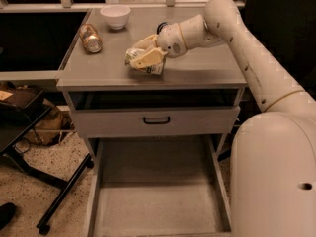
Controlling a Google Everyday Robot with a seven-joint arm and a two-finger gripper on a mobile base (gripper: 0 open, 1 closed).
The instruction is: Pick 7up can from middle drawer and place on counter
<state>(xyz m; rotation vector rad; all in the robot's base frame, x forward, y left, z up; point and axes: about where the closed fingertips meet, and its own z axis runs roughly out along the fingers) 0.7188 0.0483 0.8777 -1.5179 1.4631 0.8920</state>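
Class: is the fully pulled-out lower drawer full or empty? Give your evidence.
Empty: the middle drawer shows only bare floor. The 7up can is up on the counter, between the gripper's opening fingers.

No word, brand or number can be read anywhere. The 7up can (153,69), between the gripper's opening fingers mid-counter (202,68), shows only pale and green patches; the copper can (90,37) far left shows nothing legible.
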